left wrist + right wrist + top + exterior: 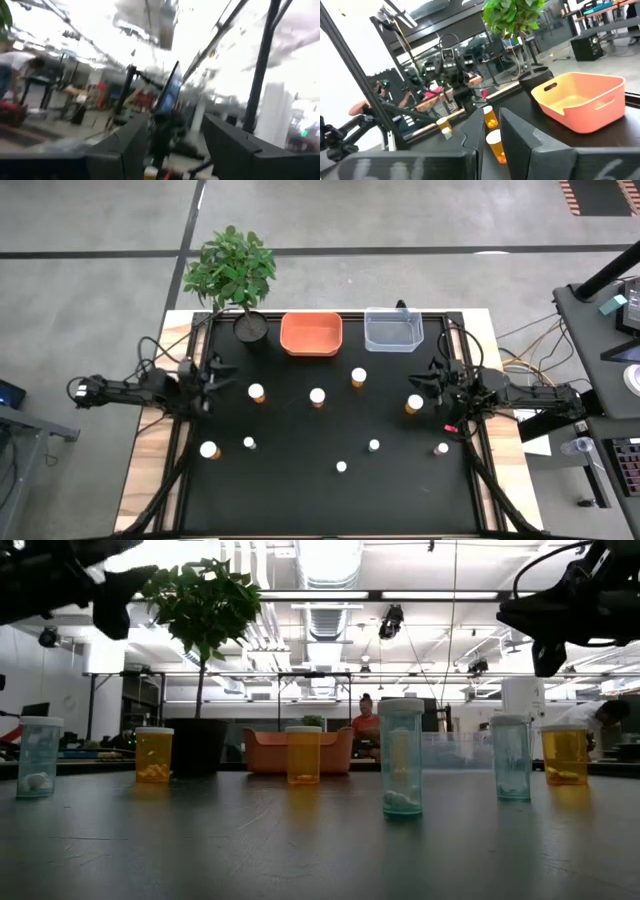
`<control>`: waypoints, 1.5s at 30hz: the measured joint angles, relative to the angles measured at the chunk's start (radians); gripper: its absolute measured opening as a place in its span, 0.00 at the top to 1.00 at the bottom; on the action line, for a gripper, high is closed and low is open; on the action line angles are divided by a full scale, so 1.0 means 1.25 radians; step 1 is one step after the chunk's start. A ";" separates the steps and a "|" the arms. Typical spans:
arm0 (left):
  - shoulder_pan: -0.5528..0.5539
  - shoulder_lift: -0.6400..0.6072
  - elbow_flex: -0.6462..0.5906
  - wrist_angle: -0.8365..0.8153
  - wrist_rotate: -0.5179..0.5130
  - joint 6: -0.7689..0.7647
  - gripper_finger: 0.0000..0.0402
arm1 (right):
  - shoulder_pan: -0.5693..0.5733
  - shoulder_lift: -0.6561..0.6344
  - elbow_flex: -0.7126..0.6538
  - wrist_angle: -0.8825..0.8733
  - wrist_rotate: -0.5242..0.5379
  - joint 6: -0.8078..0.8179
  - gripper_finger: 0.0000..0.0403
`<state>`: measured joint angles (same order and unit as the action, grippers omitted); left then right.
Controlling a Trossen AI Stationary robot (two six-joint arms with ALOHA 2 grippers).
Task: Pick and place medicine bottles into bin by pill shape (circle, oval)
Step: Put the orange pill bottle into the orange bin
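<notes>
**Inspector:** Your left claw (213, 383) hangs above the worktop (300, 490) at its left edge, raised clear of the surface. Its fingers (127, 145) stand parted with a gap between them, and nothing sits in that gap.

**Operator:** And the other one?

**Inspector:** Your right claw (432, 380) is at the right edge, also lifted off the surface, fingers (517, 132) slightly parted and carrying nothing.

**Operator:** Where do the medicine bottles stand?

**Inspector:** All upright on the worktop, none in a bin. Nearest your left claw, just inward of it, is an amber bottle (257, 392). Further inward stands a second amber bottle (318, 396), and a third (359, 377) beyond that. Just beside your right claw's tips is a fourth amber bottle (415, 404). Toward the front edge, on the left claw's side, you have a white-capped bottle (209, 449) and a tiny vial (249, 443). Two more small vials (342, 466) (374, 445) stand centre front, and a white-capped vial (441, 448) sits forward of your right claw.

**Operator:** The bins?

**Inspector:** The orange bin (311, 334) and the clear bin (393, 330) sit side by side along the back edge, between your two claws and behind both. A potted plant (233, 275) stands behind your left claw, beside the orange bin.
</notes>
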<state>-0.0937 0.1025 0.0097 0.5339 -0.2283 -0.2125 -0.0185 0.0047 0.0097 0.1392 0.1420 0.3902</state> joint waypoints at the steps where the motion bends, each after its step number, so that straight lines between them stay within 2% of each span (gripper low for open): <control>1: 0.000 0.004 0.000 0.031 0.004 -0.014 0.56 | -0.001 0.000 0.000 0.002 0.007 -0.008 0.88; 5: -0.001 0.031 0.000 0.155 0.056 -0.035 0.56 | -0.001 0.000 0.000 0.026 0.043 -0.066 0.88; 10: 0.000 0.086 0.005 0.263 0.059 -0.032 0.56 | -0.001 0.013 0.000 0.118 0.056 -0.124 0.88; 16: 0.000 0.194 0.073 0.273 0.059 -0.028 0.56 | -0.001 0.035 0.001 0.252 0.057 -0.252 0.88; 28: 0.000 0.441 0.268 0.276 0.071 -0.035 0.56 | -0.001 0.089 0.133 0.224 0.056 -0.468 0.88; 34: -0.008 0.572 0.356 0.272 0.165 -0.098 0.56 | -0.001 0.091 0.163 0.158 0.055 -0.510 0.88; 39: -0.042 0.684 0.452 0.270 0.172 -0.101 0.56 | -0.001 0.091 0.176 0.112 0.055 -0.510 0.88; 41: -0.055 0.723 0.510 0.217 0.173 -0.114 0.56 | -0.001 0.091 0.181 0.114 0.055 -0.511 0.88; 45: -0.079 0.792 0.645 0.009 0.165 -0.120 0.56 | -0.001 0.091 0.191 0.114 0.055 -0.538 0.88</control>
<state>-0.1928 1.0926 0.8155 0.5448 -0.0220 -0.3626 -0.0200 0.1188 0.2484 0.2813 0.2108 -0.2824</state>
